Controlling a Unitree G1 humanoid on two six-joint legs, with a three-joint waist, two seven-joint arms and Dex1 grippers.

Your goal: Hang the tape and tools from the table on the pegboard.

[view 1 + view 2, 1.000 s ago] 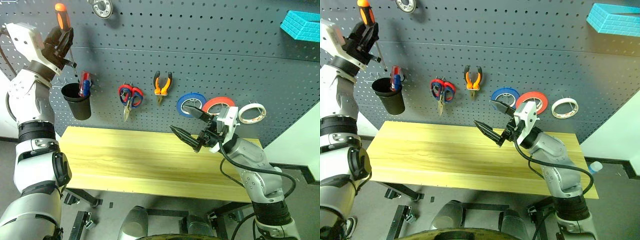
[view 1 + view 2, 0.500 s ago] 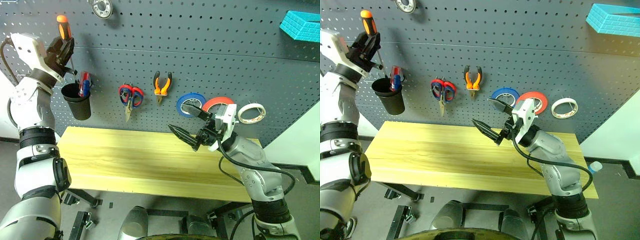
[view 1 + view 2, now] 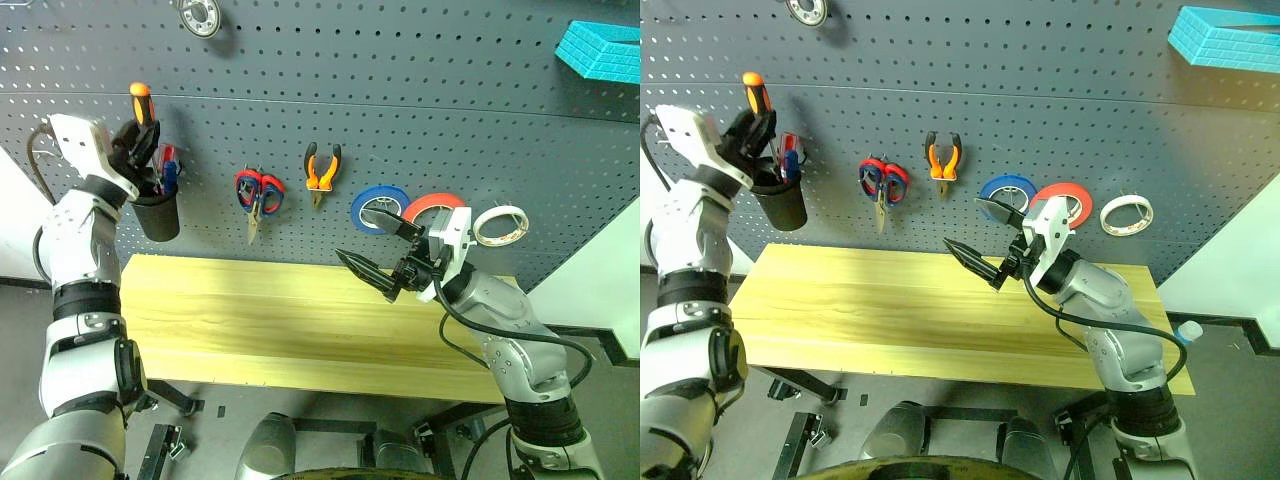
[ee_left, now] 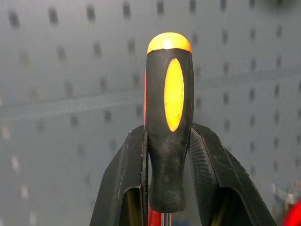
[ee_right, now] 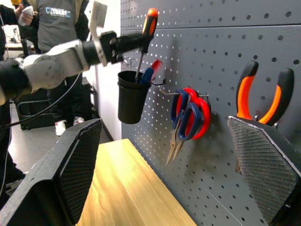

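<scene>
— On the pegboard (image 3: pixel 420 110), what did the black cup (image 3: pixel 157 213) hold?

— It hung at the far left of the panel and held a red-and-blue-handled tool (image 3: pixel 169 170), standing upright. The screwdriver (image 3: pixel 143 108) had its shaft reaching down into the cup's mouth, with the orange-and-black handle still above the rim.

— Who had the screwdriver?

— The left gripper (image 4: pixel 169 188) was clamped on the handle, one black finger on each side. The right gripper (image 3: pixel 378 252) hung over the table (image 3: pixel 250 320) with its fingers spread wide and nothing between them.

— And the other things?

— The pliers (image 3: pixel 323 173) hung on a hook beside the red-handled scissors (image 3: pixel 258 195). The red tape (image 3: pixel 432 205) hung between a blue roll (image 3: pixel 379 206) and a white roll (image 3: pixel 501 225). A turquoise basket (image 3: pixel 600 50) sat high at the right; its contents could not be told. A metal ring (image 3: pixel 203 15) hung near the top. The right wrist view showed a person (image 5: pixel 59 28) standing beyond the table's end
</scene>
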